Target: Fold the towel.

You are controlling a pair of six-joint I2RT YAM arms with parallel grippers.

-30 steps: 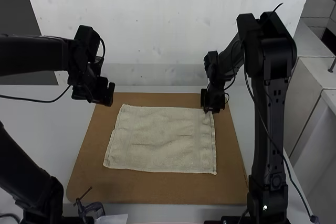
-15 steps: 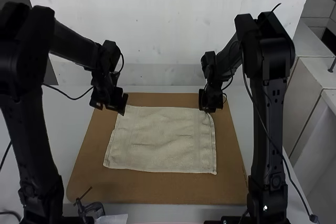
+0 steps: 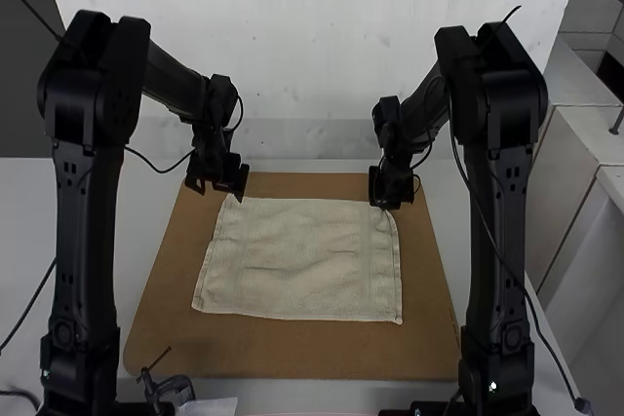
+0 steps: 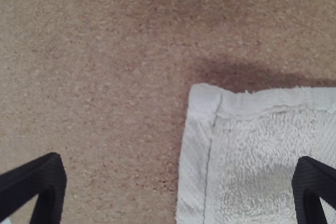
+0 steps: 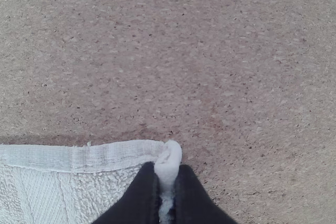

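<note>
Looks like robotics lab or test bench; exact kind of building can't tell. High view: black jointed left arm (image 3: 86,241) rising from about 8 o'clock, matching right arm (image 3: 502,241) from 5 o'clock, both at white table (image 3: 146,207). Flat brown work board (image 3: 292,353) in middle. Clamp-like tool (image 3: 174,389) at 7 o'clock, exposed black cable (image 3: 561,367) by right arm.

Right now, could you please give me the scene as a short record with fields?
towel: light, spread on the board, lightly wrinkled
board: brown, under the towel, reaching past its edges
right gripper: shut on the towel's far right corner
left gripper: open by the far left corner, not gripping it
likely next step: left gripper closing on that corner
</note>
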